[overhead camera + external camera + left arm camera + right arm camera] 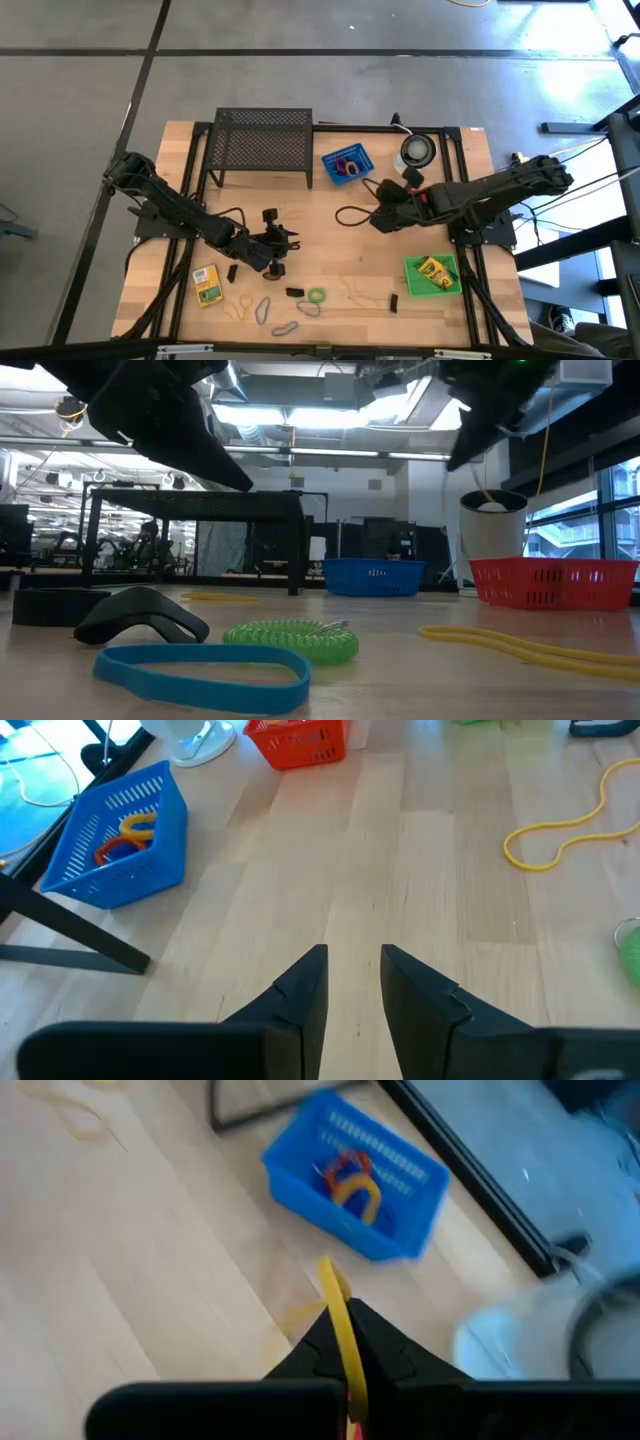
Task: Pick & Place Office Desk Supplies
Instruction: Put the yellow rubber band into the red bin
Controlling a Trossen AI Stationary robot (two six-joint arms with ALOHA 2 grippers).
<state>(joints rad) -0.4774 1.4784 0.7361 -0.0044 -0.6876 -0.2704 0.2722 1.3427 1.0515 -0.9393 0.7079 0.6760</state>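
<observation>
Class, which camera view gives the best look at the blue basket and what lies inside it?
The left wrist view: the blue basket is sharp, with red and orange bands inside. The right wrist view shows it blurred, beyond the right gripper, shut on a yellow band. The high view shows it small; the low view shows only its wall.

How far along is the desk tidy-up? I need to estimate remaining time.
Partly done: the blue basket already holds red and orange bands. In hand: the right gripper pinches a yellow rubber band near it. Left: loose bands and clips along the front edge; the left gripper is open, empty.
</observation>
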